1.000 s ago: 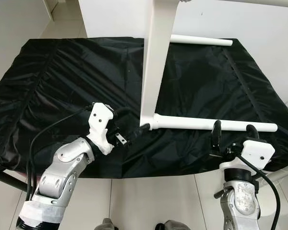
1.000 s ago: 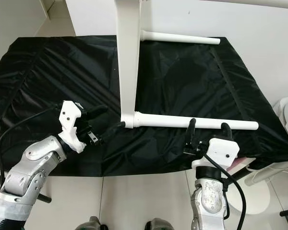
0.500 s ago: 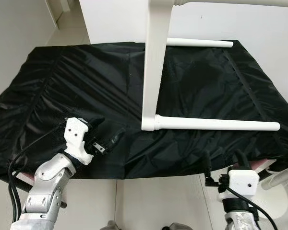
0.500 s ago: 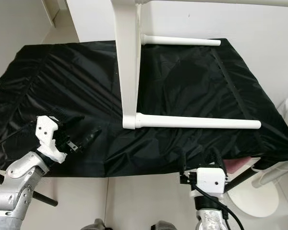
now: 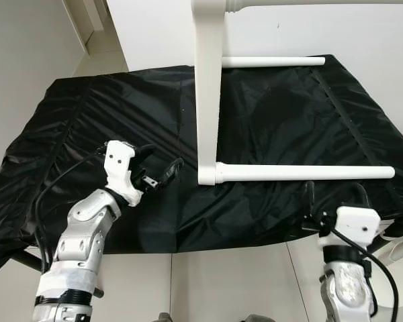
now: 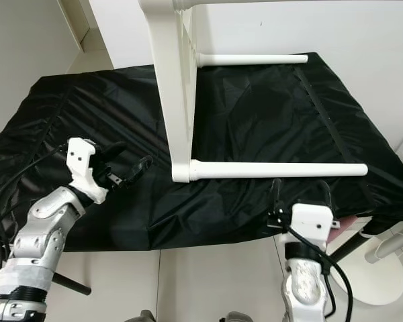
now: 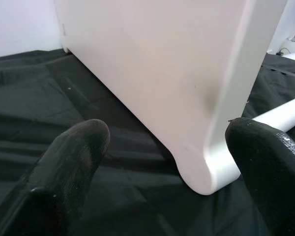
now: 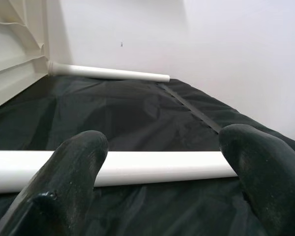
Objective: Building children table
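— Where is the table?
— The white table (image 5: 208,94) lies on its side on the bench (image 5: 289,114), which is draped in a black cloth (image 5: 87,127). The near leg (image 5: 302,172) lies across the cloth toward the right; the far leg (image 5: 272,61) lies near the wall.

— And the left gripper (image 5: 162,169)?
— It hovers over the cloth just beside the tabletop's lower corner, fingers (image 7: 73,167) apart, holding nothing.

— The right gripper (image 5: 332,196)?
— At the bench's front edge, just in front of the near leg, fingers (image 8: 73,172) apart, not touching it.
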### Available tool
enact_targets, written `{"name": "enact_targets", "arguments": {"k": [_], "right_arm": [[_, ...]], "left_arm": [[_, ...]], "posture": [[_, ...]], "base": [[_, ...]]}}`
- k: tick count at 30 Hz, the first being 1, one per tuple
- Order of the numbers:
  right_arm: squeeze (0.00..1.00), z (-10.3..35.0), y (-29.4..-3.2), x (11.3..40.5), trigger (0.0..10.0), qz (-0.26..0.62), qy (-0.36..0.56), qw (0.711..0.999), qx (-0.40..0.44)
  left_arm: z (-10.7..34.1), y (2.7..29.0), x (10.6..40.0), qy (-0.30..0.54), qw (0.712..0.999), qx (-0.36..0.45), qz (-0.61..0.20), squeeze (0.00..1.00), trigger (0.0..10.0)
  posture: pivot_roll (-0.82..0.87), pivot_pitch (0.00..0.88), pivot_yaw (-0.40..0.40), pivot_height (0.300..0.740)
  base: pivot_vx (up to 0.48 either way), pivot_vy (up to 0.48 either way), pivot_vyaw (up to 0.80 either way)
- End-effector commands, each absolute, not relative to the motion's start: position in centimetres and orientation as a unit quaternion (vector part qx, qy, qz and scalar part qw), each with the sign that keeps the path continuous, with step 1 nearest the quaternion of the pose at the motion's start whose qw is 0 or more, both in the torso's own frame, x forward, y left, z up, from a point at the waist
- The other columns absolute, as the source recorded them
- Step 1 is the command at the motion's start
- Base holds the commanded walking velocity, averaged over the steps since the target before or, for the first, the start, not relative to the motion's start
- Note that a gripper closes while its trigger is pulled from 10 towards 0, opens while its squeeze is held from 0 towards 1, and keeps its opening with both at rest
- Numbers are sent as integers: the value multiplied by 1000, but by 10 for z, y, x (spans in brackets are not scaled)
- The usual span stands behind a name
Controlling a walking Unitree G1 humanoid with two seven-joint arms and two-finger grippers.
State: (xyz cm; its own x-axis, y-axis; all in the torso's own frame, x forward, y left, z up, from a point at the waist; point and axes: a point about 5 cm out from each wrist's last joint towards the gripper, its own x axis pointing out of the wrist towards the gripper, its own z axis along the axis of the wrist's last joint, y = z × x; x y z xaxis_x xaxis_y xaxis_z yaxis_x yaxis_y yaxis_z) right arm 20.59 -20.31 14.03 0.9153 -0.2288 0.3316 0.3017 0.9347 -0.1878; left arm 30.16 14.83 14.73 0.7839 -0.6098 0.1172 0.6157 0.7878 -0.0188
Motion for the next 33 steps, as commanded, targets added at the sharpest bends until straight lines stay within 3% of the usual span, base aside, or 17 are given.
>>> {"name": "enact_targets", "arguments": {"k": [1,2,7,8,18,33], "right_arm": [[298,138,-205,209,10000,-137,-146,974,-107],[0,139,-205,211,10000,-134,-148,974,-102],[0,140,-204,216,10000,-128,-152,975,-97],[0,140,-205,219,10000,-129,-154,975,-94],[0,139,-200,240,10000,-141,-148,976,-76],[0,145,-205,234,10000,-167,-152,970,-95]], "left_arm": [[146,165,311,-47,976,-44,-209,0,10000],[146,166,313,-48,975,-52,-210,0,10000],[144,167,320,-46,974,-62,-213,0,10000],[142,162,324,-41,972,-57,-224,0,10000],[132,132,339,-25,959,-82,-269,0,10000],[130,144,333,-55,978,-37,-199,0,10000]], "posture": [[-23,0,140,740],[-31,0,143,740],[-43,0,144,740],[-43,0,102,740],[-42,0,51,740],[-4,0,23,740]], "base": [[0,0,0],[0,0,0],[0,0,0],[0,0,0],[0,0,0],[0,0,0]]}}
